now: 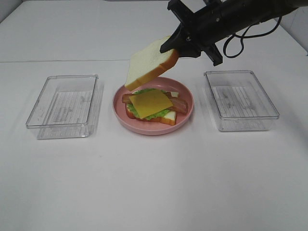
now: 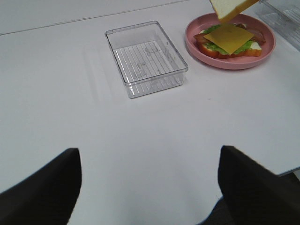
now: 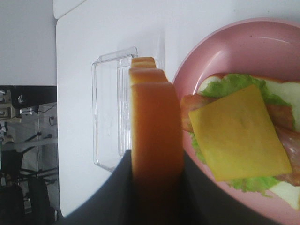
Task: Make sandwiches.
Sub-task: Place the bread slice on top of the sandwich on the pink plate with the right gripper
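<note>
Clamped on the crust edge of a white toy bread slice with orange-brown crust (image 1: 148, 65), my right gripper (image 1: 177, 48) holds it tilted in the air above the round pink plate (image 1: 185, 114). On that plate I see the open stack: a bottom bread slice (image 1: 163, 119), ruffled green lettuce (image 1: 156, 115), brown-red bacon strips (image 1: 180, 105) and a thin yellow cheese square (image 1: 150, 103) on top. No writing or labels are readable anywhere. Two clear plastic rectangular trays flank the plate, one (image 1: 63, 106) to its left, one (image 1: 239, 99) to its right. My left gripper (image 2: 149, 187) hangs well apart from them over the white table (image 1: 154, 187), fingers spread.
</note>
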Controlling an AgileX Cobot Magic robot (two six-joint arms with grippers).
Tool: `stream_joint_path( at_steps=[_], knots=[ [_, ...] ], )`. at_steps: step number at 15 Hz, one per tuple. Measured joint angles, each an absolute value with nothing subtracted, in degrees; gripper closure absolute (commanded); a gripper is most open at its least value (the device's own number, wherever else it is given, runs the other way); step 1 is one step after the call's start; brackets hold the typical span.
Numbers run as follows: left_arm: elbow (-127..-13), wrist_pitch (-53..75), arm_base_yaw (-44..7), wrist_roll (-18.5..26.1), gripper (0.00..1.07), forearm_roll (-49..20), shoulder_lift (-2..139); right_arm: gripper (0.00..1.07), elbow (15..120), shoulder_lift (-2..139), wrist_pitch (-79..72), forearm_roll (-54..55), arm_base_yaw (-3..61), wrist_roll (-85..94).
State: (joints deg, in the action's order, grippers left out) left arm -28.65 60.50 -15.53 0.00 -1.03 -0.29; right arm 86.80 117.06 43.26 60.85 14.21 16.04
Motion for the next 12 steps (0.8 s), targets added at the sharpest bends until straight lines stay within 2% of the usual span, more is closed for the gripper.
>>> stream_joint_path(
  at_steps=[4,9,10,11,12],
  knots=[
    [-28.65,60.5,-15.53,0.0,0.3,-1.03,-0.29,1.07,86.63,124.05,40.91,66.86,14.21,16.62],
    [-28.65,60.5,-15.53,0.0,0.3,-1.03,-0.29,1.07,86.63,126.11,40.51,67.27,14.21,16.62],
    [-28.65,60.5,-15.53,0.0,0.3,-1.03,-0.29,1.05,86.63,126.11,40.51,67.15,14.21,16.56],
    [-28.65,60.5,-15.53,0.0,0.3,-1.03,-0.29,0.96,86.63,126.11,40.51,66.86,14.21,16.56],
    [-28.65,60.5,-15.53,0.0,0.3,-1.03,-0.29,0.83,86.63,126.11,40.51,66.81,14.21,16.5]
  ],
)
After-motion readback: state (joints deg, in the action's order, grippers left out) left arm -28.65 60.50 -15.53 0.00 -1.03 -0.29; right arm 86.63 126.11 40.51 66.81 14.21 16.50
